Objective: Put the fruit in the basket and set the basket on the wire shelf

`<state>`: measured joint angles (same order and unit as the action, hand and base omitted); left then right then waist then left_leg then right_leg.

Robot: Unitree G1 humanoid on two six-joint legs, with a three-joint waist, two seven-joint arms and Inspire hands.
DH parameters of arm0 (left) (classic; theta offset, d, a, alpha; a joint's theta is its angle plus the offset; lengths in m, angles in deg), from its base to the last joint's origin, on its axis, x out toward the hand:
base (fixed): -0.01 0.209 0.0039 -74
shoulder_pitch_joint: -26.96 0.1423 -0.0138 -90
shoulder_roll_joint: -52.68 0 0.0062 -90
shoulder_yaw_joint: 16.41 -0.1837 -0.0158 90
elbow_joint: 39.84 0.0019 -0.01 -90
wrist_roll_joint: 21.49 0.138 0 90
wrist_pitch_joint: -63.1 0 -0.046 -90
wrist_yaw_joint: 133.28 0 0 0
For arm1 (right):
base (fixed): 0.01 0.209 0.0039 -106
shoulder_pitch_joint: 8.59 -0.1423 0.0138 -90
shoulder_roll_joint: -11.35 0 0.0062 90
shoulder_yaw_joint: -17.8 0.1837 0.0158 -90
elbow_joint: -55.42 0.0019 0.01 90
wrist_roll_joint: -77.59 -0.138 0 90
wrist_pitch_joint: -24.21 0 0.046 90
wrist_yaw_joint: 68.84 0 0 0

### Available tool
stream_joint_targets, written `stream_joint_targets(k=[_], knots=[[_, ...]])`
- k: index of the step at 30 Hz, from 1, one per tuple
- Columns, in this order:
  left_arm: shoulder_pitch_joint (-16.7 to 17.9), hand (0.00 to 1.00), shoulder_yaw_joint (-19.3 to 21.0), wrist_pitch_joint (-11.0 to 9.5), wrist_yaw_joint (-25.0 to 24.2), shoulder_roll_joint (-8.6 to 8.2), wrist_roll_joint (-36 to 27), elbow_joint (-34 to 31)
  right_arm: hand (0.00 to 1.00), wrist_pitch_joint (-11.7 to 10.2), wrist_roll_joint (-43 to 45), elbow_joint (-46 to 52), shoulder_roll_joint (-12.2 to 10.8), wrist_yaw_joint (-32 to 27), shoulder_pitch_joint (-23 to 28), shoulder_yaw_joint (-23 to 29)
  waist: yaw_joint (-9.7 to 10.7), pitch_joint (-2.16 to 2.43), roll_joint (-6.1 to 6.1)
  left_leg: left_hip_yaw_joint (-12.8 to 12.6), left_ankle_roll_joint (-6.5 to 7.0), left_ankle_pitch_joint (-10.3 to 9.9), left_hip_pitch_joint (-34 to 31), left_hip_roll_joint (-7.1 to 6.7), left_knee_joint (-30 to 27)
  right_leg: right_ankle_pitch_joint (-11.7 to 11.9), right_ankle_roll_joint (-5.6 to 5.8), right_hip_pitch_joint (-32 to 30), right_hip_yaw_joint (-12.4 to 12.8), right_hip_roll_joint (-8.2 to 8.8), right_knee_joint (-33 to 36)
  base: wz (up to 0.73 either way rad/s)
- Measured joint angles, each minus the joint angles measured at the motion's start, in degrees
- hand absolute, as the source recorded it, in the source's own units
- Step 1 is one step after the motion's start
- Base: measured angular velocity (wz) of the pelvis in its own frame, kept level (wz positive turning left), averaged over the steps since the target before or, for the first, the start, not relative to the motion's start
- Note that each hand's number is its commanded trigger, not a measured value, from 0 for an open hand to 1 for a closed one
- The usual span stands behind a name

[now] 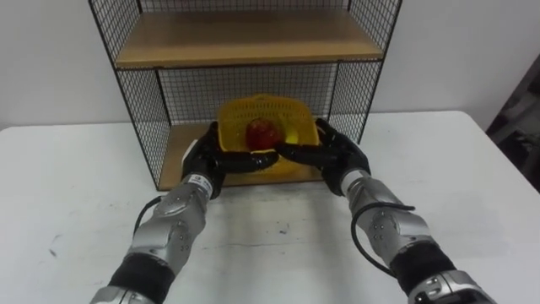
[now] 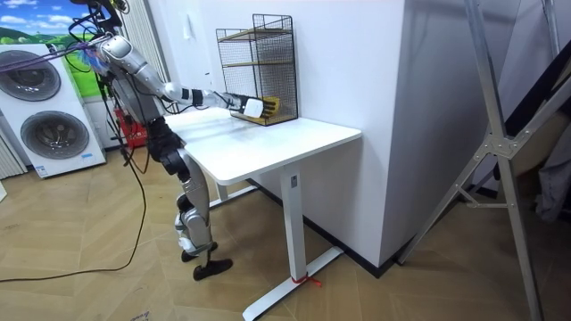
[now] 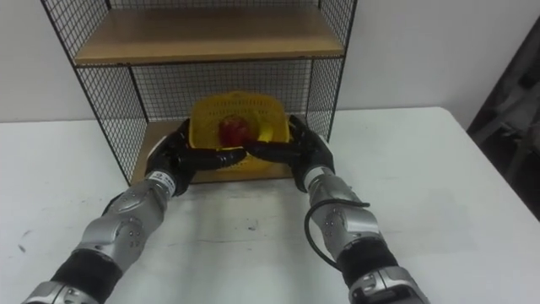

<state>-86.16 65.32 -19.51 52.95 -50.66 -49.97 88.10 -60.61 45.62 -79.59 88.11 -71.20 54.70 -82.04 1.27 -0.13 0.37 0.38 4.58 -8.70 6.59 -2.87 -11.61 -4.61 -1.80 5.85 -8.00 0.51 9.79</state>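
The basket point(image 1: 268, 108) is at the front of the shelf point(image 1: 126, 101), on the lower board point(image 1: 173, 156) or just above it; I cannot tell if it already rests there. Inside it lie a red apple point(image 1: 263, 132) and, just beside it, a yellow fruit point(image 1: 292, 135) whose kind I cannot tell. The left hand point(image 1: 207, 156) and the right hand point(image 1: 337, 154) are both clamped on the basket, 1 at each side. The fingers stand up at the side walls, and the thumbs lie along the front wall until they almost meet in the middle. The robot stands at the table point(image 1: 76, 186) with both arms stretched forward.

The step in hand looks like the last 1: to set the basket down inside the shelf. To do it well, I think the 2 hands should push forward together and at the same height, so the basket stays level and the fruit does not roll out. The basket must pass between the wire sides and under the upper board point(image 1: 245, 38), so a straight, slow push is safer. The hands should let go only when the bottom lies flat on the board, and then come back without pulling the rim.

On the basket and the shelf I see no label and no writing. In the room view a washer point(image 2: 49, 125) stands behind the robot; any print on it is too small to read
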Motion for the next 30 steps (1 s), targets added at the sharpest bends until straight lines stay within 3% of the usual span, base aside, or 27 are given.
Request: stream_joint_targets(k=[6, 11, 22, 30], knots=[[0.0, 0.00, 1.3, 1.0, 3.1, 0.15, -0.1, -7.0, 0.00, 0.0, 1.1, 5.4, 1.0, -0.1, -0.1, 0.0, 0.0, 0.11, -0.14, -0.2, -0.02, 0.0, -0.1, 0.02, 0.2, 0.0, -0.01, -0.3, 0.0, -0.02, 0.0, 0.00], [0.0, 0.00, 2.6, 1.6, 4.8, 0.31, 0.4, -8.4, 0.00, 0.2, 2.8, 6.6, 1.4, -0.1, -0.2, 0.2, -0.1, 0.43, -0.57, -0.2, -0.02, 0.1, 0.0, 0.03, 0.2, 0.0, -0.01, -0.3, 0.1, -0.02, 0.0, 0.00], [0.1, 0.00, 3.8, 2.0, 6.1, 1.22, 0.5, -10.9, 0.00, 1.9, 4.0, 12.1, 2.3, 0.0, -0.2, 1.2, -0.5, 0.48, -0.61, -0.4, -0.02, 0.3, -0.5, 0.03, 0.6, 0.0, -0.02, -1.1, 0.2, 0.00, 0.2, 0.00], [0.1, 0.00, 4.1, 2.3, 6.1, 1.35, 1.5, -13.5, 0.00, 2.1, 4.8, 12.5, 2.7, -0.1, -0.2, 2.6, -2.4, 0.65, -0.13, -0.6, -0.08, 0.4, -1.1, 0.06, 0.8, 0.0, -0.02, -1.9, 0.7, -0.03, 0.3, -0.01]])
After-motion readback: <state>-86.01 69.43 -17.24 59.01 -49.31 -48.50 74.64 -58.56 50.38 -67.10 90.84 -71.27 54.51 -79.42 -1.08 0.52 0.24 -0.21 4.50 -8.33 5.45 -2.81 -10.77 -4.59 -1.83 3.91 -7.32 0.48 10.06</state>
